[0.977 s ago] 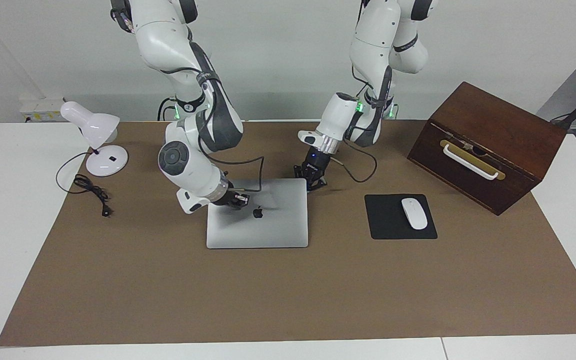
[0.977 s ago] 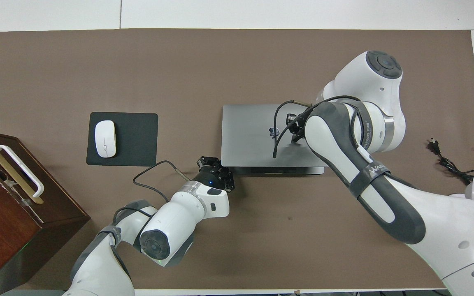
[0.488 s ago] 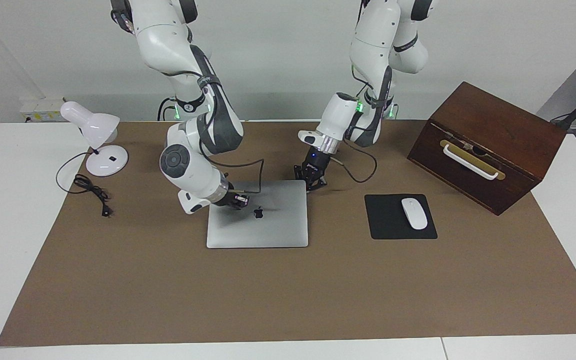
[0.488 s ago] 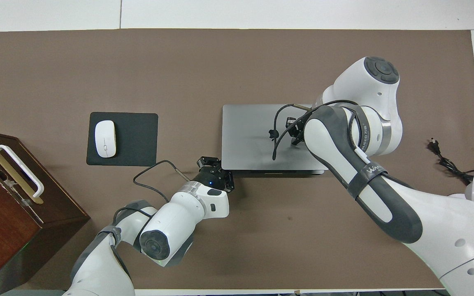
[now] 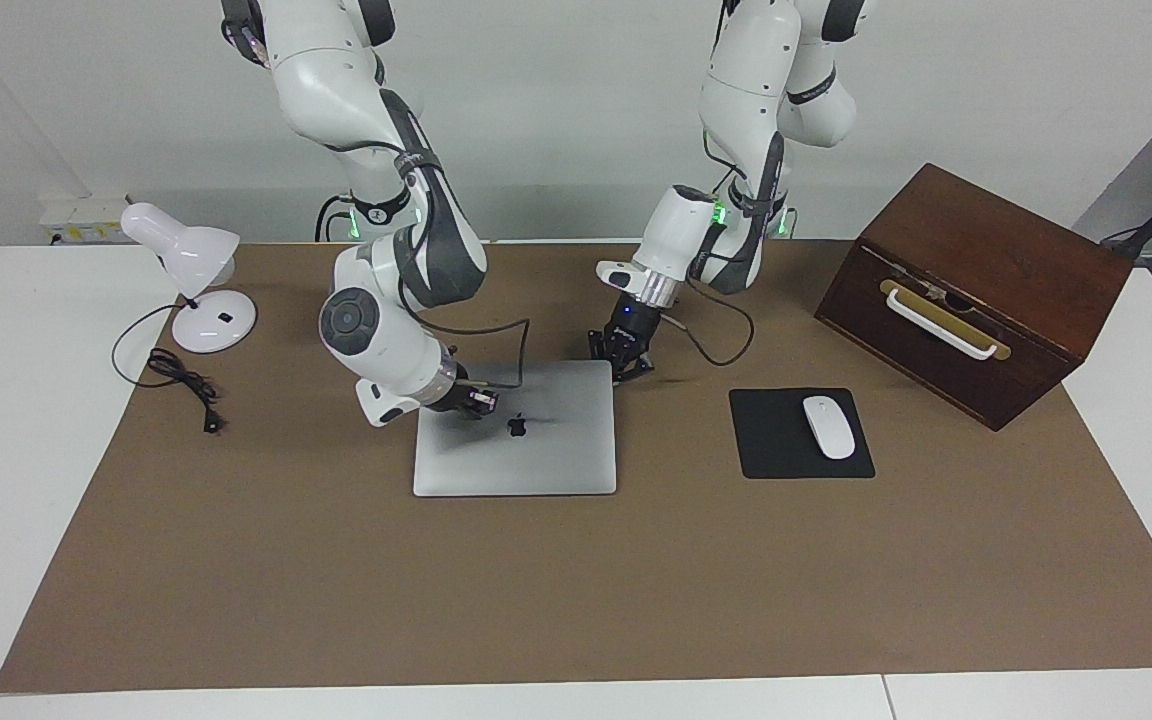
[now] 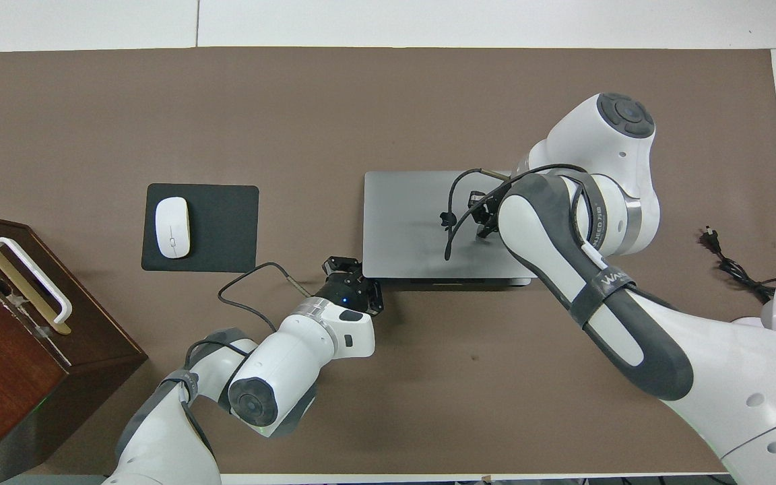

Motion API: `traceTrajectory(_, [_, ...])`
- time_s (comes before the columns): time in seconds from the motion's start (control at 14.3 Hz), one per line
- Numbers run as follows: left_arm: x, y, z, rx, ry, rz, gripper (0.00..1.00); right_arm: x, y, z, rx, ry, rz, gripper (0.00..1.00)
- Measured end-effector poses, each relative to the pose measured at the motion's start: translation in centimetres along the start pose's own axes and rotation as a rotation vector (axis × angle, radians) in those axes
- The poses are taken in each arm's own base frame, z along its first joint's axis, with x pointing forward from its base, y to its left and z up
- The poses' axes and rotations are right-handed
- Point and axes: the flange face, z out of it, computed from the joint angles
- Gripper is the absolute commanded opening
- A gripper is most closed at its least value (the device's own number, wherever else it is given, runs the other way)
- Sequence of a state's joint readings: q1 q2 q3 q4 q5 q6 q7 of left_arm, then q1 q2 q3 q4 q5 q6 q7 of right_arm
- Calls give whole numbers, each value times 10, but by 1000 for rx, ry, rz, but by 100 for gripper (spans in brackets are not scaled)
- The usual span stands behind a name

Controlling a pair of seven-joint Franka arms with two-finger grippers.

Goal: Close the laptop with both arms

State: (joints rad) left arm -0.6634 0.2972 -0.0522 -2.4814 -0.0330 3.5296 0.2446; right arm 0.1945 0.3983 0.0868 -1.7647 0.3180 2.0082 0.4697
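Note:
The silver-grey laptop lies in the middle of the brown mat, its lid down and flat or nearly flat, the dark apple logo facing up. My right gripper rests shut on the lid beside the logo, pressing with its tips. My left gripper is shut and sits low at the laptop's corner nearest the robots, toward the left arm's end of the table. Whether it touches that corner I cannot tell. The keyboard and trackpad are hidden under the lid.
A black mouse pad with a white mouse lies beside the laptop toward the left arm's end. A brown wooden box with a white handle stands past it. A white desk lamp and its cord are at the right arm's end.
The lid has sunk the last small bit under my right gripper, and the dark strip at its opening edge has narrowed. The right arm's elbow shifted slightly. The left arm has hardly moved.

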Motion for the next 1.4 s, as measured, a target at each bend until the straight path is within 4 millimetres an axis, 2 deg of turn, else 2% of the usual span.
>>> traceTrajectory(0.35, [-2,-1,-1,3,3,-2,0,-2,-3,-23,29,31,20,0])
traceTrajectory(0.56, [-2,-1,-1,3,4,-2,0,3,2,-49,61,88,31,0])
traceTrajectory(0.7, [-2,-1,-1,3,4,-4,0,18,16,-85,113,175,59,0])
traceTrajectory(0.98, [-2,-1,-1,4,4,-66,0,48,52,-170,216,413,85,0])
traceTrajectory(1.26, [-2,-2,-1,4,4,-111,0,69,93,-227,132,582,-99,18])
traceTrajectory(1.4, [-2,-2,-1,4,4,-120,0,73,111,-246,21,599,-205,28])
